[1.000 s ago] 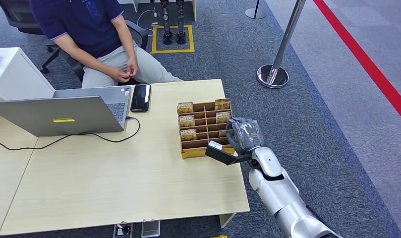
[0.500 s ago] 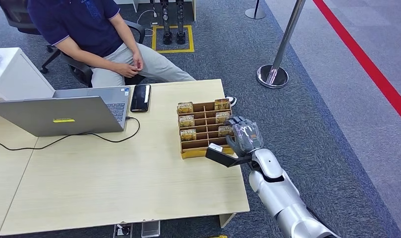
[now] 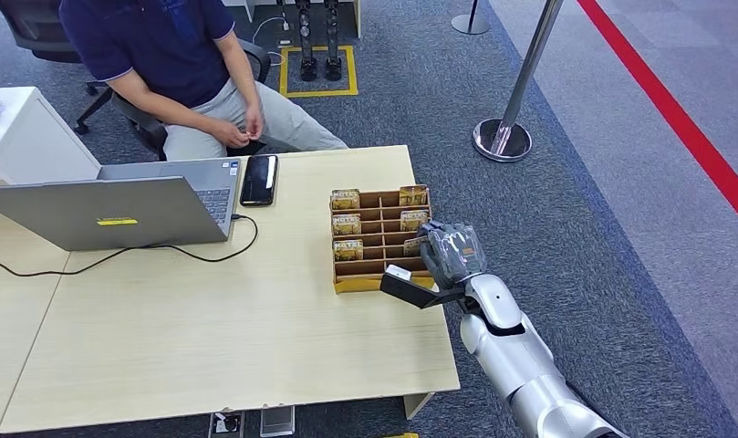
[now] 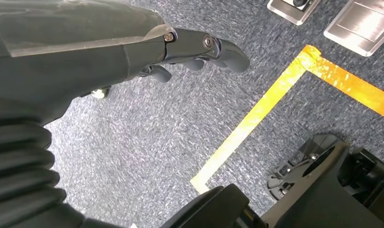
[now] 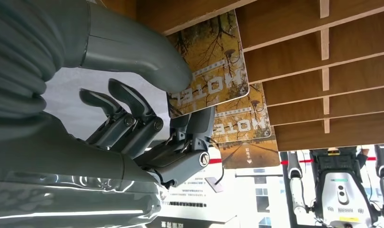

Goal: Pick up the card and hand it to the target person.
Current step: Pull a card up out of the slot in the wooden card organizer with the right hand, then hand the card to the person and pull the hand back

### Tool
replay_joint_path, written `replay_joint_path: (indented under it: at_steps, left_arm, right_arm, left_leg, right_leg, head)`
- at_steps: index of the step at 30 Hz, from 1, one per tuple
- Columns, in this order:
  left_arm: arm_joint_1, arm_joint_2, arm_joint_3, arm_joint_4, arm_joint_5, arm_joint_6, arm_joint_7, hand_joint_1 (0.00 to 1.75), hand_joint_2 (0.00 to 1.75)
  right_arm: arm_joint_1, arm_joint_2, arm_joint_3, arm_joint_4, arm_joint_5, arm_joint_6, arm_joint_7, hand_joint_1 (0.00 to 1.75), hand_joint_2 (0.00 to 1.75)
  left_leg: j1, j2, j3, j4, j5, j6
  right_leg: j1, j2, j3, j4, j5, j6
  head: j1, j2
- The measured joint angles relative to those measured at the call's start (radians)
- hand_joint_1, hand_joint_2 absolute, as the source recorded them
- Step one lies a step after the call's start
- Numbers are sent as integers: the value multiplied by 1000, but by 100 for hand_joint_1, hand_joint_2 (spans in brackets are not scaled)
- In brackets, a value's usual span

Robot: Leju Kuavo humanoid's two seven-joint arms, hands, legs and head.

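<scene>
A wooden slotted card rack (image 3: 358,283) stands near the table's right edge with several yellow hotel cards (image 3: 346,224) upright in it. My right hand (image 3: 449,254) is at the rack's right column. It pinches one hotel card (image 3: 411,245), which is tilted out of its slot. In the right wrist view the thumb presses the card (image 5: 209,66) against a dark finger beneath it, with my right hand (image 5: 147,123) close to the rack (image 5: 323,47). My left hand (image 4: 133,47) hangs over the carpet, holding nothing, fingers loosely curled together. The person (image 3: 178,64) sits beyond the table's far edge, hands together in the lap.
An open laptop (image 3: 109,214) with a black cable sits at the table's left, a black phone (image 3: 259,179) beside it. A steel stanchion (image 3: 502,139) stands on the carpet to the far right. A white cabinet (image 3: 27,137) is at far left.
My right hand has closed on the card in the rack's right column and tipped it out of its slot. The rack has slid slightly right. The person has shifted in the chair.
</scene>
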Motion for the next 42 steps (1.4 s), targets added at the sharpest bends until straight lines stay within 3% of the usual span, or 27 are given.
replay_joint_path:
  at_steps: [8,13,23,29,36,42]
  left_arm:
    - [2,-4,1,2,-1,11,-2,0,175]
    - [1,-5,0,4,-6,13,-6,0,175]
    - [-7,-11,-1,5,-10,9,-4,0,175]
    - [-9,-16,3,7,-10,11,-2,0,175]
    - [-26,-15,0,8,-19,11,-1,0,175]
    - [-40,-14,-8,10,-29,11,1,0,175]
  right_arm:
    - [15,19,-31,-62,-150,13,-99,175,175]
    - [-1,22,-48,-180,-324,46,-177,175,175]
    - [-131,32,-78,-330,-443,-27,-216,175,175]
    - [-265,104,-12,-88,-464,-65,-264,175,175]
    - [-428,237,67,296,-455,-145,-297,175,175]
    - [-505,296,96,424,-435,-178,-280,175,175]
  left_leg:
    - [0,0,0,0,0,0]
    - [-1,2,-1,1,-1,0]
    - [-1,3,-3,2,-1,0]
    - [-1,5,0,1,-1,0]
    - [0,10,0,0,0,-1]
    - [0,5,-1,1,1,-1]
  right_leg:
    - [0,0,0,0,0,0]
    - [-1,2,-2,1,0,0]
    - [-1,3,-4,3,0,0]
    - [-1,5,-2,2,1,0]
    - [-1,10,-3,3,2,-1]
    - [0,6,-4,4,1,-1]
  head:
    - [0,0]
    - [0,0]
    - [0,0]
    - [0,0]
    - [0,0]
    - [0,0]
